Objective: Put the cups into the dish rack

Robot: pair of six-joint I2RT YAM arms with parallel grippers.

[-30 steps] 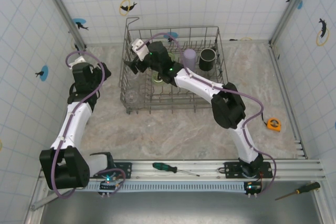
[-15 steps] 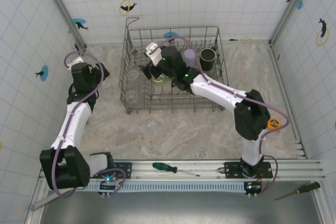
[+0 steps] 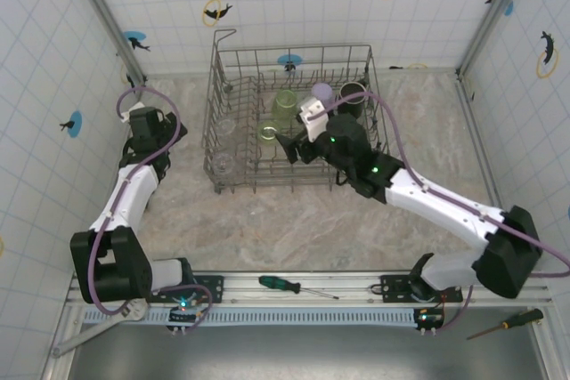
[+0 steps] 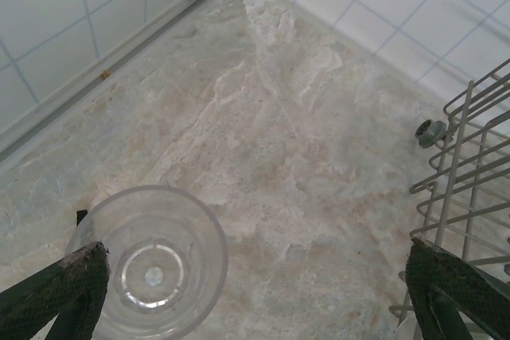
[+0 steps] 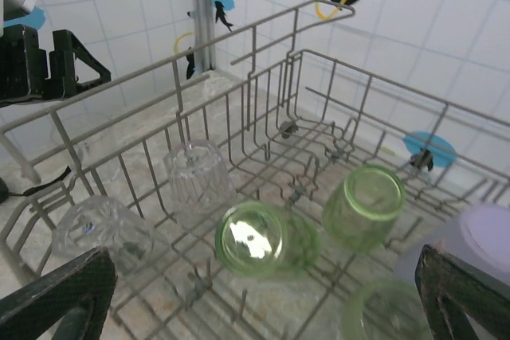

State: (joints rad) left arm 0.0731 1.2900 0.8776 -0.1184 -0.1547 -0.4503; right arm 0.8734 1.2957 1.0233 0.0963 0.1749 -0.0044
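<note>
- At the middle of the bench (image 3: 294,229), the dish rack (image 3: 258,184) stands with most of the cups already inside. Within the last second the right arm (image 3: 427,202) has swung back from the rack's far-left part toward its near right side.
- That retreat uncovers two green tumblers (image 3: 285,101) near the rack's centre, so a cup looks freshly delivered and this arm seems free for another.
- The right fingers (image 5: 64,296) are spread wide and carry nothing. They hover above the green tumblers, with two clear tumblers (image 5: 195,174) to one side and the lilac tumbler (image 5: 470,248) to the other.
- The black mug (image 3: 353,101) sits at the rack's far right, beside the lilac tumbler.
- The left fingers (image 4: 64,292) are also spread and empty, low over the bench to the left of the rack.
- A clear tumbler (image 4: 155,272) stands upright on the bench between them, just beside one finger and well apart from the other. It probably needs centring before they close.
</note>
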